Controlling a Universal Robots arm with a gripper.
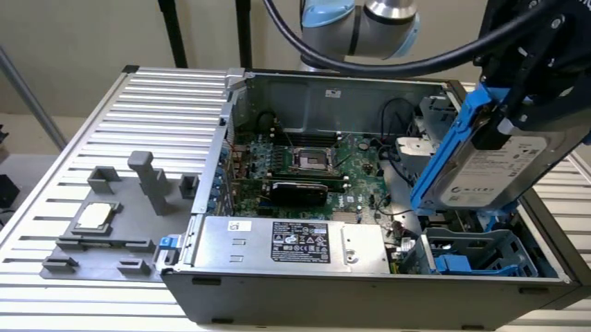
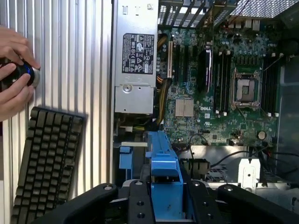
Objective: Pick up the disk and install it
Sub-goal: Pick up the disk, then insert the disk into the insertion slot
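The disk (image 1: 494, 166), a silver-grey drive with a white label and bright blue side rails, hangs tilted on edge above the open computer case (image 1: 221, 124), over the case's side at the exterior view's right. My gripper (image 1: 506, 124) is shut on its upper part. In the wrist view one blue rail of the disk (image 2: 163, 175) sticks out between my black fingers (image 2: 140, 205), with the case interior below it. A blue drive cage (image 1: 475, 252) sits in the case corner beneath the disk.
A large silver box with a black label (image 1: 286, 242) lies along the case's near side. The green motherboard (image 1: 305, 166) fills the middle. A grey fixture holding a small square chip (image 1: 97, 216) stands on the slatted table. A keyboard (image 2: 44, 163) and a person's hands (image 2: 14, 70) are beside the case.
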